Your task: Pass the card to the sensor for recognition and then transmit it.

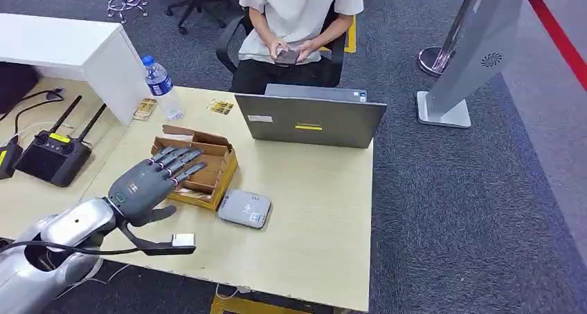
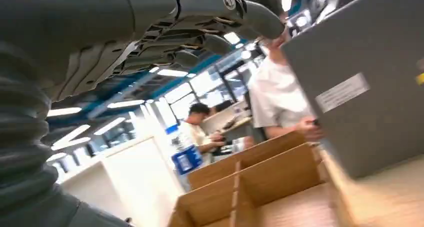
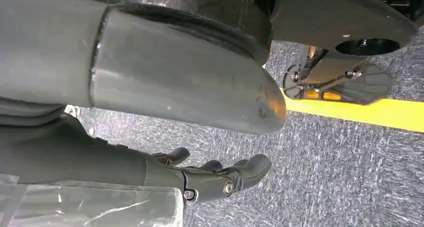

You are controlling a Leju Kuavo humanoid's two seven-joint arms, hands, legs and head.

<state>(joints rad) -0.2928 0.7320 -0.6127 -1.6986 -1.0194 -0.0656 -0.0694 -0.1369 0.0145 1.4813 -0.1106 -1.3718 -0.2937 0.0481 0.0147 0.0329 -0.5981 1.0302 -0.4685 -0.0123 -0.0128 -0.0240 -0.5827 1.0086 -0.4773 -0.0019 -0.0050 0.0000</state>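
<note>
My left hand [image 1: 149,182] hovers over the near left part of an open cardboard box [image 1: 211,163] with dividers, fingers stretched out and apart, holding nothing. In the left wrist view its fingers [image 2: 215,29] reach above the box's compartments [image 2: 265,184]. What lies inside the box under the hand is hidden. The sensor, a flat grey card reader [image 1: 244,209], lies on the table just right of the box's near corner. My right hand [image 3: 165,102] hangs beside my body above the carpet, fingers [image 3: 225,179] loosely extended and holding nothing.
A grey laptop [image 1: 311,120] stands behind the box with a seated person [image 1: 294,16] beyond it holding a phone. A water bottle [image 1: 163,87], two small yellowish cards [image 1: 220,106] and a black remote controller [image 1: 54,155] sit on the wooden table [image 1: 318,217]. A white cabinet [image 1: 76,51] stands at the left.
</note>
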